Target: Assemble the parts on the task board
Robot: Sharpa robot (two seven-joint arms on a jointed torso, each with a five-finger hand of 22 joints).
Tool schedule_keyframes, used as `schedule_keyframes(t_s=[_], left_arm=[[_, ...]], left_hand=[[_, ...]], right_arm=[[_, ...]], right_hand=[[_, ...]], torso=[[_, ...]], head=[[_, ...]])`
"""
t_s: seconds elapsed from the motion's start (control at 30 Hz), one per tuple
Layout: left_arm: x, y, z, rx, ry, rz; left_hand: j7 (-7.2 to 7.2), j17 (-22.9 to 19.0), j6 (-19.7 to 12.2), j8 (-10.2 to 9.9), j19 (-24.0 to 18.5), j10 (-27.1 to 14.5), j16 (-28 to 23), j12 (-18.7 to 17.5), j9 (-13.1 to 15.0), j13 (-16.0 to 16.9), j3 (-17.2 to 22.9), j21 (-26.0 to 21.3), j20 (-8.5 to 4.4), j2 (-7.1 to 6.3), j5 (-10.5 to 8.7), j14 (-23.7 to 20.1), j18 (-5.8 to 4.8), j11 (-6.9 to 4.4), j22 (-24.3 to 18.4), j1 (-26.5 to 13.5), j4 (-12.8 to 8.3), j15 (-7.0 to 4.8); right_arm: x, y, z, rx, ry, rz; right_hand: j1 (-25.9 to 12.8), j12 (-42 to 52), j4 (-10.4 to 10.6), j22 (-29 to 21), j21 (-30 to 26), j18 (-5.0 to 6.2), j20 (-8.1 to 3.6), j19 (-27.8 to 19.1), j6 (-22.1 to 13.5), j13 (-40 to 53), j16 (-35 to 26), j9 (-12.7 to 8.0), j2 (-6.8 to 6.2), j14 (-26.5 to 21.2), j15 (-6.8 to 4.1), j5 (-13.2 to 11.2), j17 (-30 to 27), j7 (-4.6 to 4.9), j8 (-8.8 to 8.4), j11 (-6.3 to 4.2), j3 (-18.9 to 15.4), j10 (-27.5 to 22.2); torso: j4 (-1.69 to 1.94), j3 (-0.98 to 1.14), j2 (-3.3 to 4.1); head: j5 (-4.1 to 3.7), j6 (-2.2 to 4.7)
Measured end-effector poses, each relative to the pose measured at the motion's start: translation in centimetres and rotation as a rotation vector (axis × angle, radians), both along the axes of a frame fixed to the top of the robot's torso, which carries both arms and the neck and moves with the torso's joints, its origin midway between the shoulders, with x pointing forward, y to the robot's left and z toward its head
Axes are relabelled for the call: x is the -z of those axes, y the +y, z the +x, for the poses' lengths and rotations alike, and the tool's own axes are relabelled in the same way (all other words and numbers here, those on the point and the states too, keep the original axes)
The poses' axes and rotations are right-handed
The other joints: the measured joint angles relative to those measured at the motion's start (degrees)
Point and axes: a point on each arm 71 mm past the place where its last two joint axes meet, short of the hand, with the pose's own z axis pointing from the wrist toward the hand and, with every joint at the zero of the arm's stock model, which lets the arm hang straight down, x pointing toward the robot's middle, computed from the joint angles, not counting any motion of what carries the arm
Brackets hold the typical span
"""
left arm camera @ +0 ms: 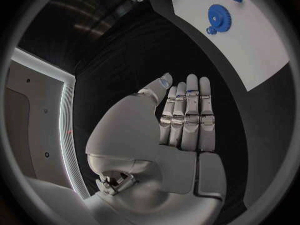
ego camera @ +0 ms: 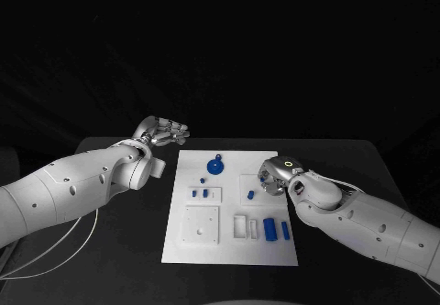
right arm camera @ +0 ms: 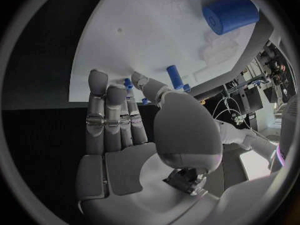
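The white rectangular task board [ego camera: 229,248] is lying at the table's centre. The silver many-fingered right hand [ego camera: 271,173] is hovering over its three o'clock edge, fingers curled down, reaching toward a small blue cylindrical peg [right arm camera: 175,77] — whether the thumb is already touching it I cannot tell, since the knuckles are hiding the contact. The silver left hand [ego camera: 163,133] is waiting off the board at eleven o'clock, fingers straight and together, holding nothing. A flat blue toothed gear [ego camera: 215,167] is lying near twelve o'clock, and a thick blue cylinder [ego camera: 269,229] near five o'clock. The risk, I judge, is a glancing touch: the small peg could be knocked over or rolled off — it is sitting close to the edge.
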Motion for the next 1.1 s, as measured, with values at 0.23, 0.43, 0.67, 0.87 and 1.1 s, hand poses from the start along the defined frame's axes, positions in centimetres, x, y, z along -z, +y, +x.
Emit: schedule_keyframes(t_s=[0.23, 0.43, 0.67, 0.87, 1.1], left_arm=[[0.02, 0.01, 0.01, 0.001, 0.003, -0.004], [0.03, 0.04, 0.03, 0.002, 0.005, -0.005], [0.06, 0.11, 0.09, 0.002, 0.007, -0.005], [0.1, 0.27, 0.18, -0.001, 0.008, -0.004], [0.15, 0.58, 0.31, -0.007, 0.01, -0.001]], left_hand=[[0.0, 0.0, 0.0, 0.0, 0.01, 0.0, 0.0, 0.0, 0.0, 0.0, 0.0, 0.0, 0.01, 0.0, 0.0, 0.0, 0.0, 0.0, -0.1, 0.0, 0.0, 0.0], [0.0, -0.01, 0.0, 0.0, 0.01, 0.0, 0.0, 0.0, 0.0, 0.0, -0.17, 0.01, 0.01, 0.0, 0.0, 0.0, 0.0, 0.0, -0.27, 0.0, 0.17, 0.0], [0.0, -0.01, 0.0, 0.0, 0.0, 0.0, 0.0, 0.01, 0.0, 0.0, -0.17, 0.01, 0.01, 0.0, 0.0, 0.0, 0.0, 0.0, -0.26, 0.0, 0.17, 0.0], [0.0, 0.03, 0.0, 0.0, 0.01, 0.0, 0.0, 0.01, 0.01, 0.0, -0.17, 0.01, 0.01, 0.0, 0.0, -0.01, 0.0, 0.0, -0.45, 0.0, 0.17, 0.0], [0.0, 0.03, 0.0, 0.0, 0.0, 0.0, 0.0, 0.01, 0.01, 0.0, -0.17, 0.04, 0.01, 0.17, 0.0, -0.01, 0.0, 0.0, -0.54, 0.17, 0.17, 0.0]], right_arm=[[0.04, 0.17, 0.12, 0.005, -0.009, -0.01], [0.06, 0.25, 0.12, 0.009, -0.017, -0.015], [0.11, 0.4, 0.07, 0.016, -0.03, -0.018], [0.14, 0.49, -0.04, 0.022, -0.042, -0.019], [-0.11, 0.37, -0.35, 0.024, -0.057, -0.012]], right_hand=[[0.43, -0.03, -1.16, 0.63, 1.35, -0.14, -0.47, -0.02, 2.14, -0.01, 0.0, 0.08, 2.76, 0.31, -0.34, 0.0, 0.21, -0.4, -0.11, -0.59, -0.34, 1.81], [0.09, -0.46, -2.94, 1.55, 2.2, -0.98, -1.21, -0.06, 4.13, -0.01, 0.0, 0.08, 4.27, 0.01, -1.05, -0.04, 0.49, -0.83, -0.29, -1.2, 1.0, 3.87], [-0.5, -0.37, -4.06, 2.3, 2.56, -1.43, -1.36, -0.08, 5.31, 0.04, -0.23, 0.13, 4.97, 0.2, -1.25, -0.23, 0.77, -1.25, -0.07, -1.52, 1.63, 5.18], [-0.5, -0.2, -4.59, 2.69, 2.99, -1.87, -1.7, -0.02, 5.39, 0.25, -0.46, 0.29, 4.97, 0.38, -1.43, -0.28, 0.9, -1.26, -0.07, -1.62, 2.03, 5.48], [-0.62, -0.17, -4.61, 2.86, 3.11, -1.89, -1.71, -0.02, 5.67, 0.31, -0.67, 0.28, 5.08, 0.63, -1.66, -0.45, 0.99, -1.54, -0.08, -1.91, 2.03, 5.78]], torso=[[0.0, 0.06, -0.01], [0.0, 0.07, 0.0], [-0.04, 0.06, 0.0], [-0.06, 0.04, 0.0], [-0.02, 0.04, -0.03]], head=[[0.03, -0.12], [0.03, -0.21], [-0.03, -0.29], [0.0, -0.35], [0.12, -0.42]])
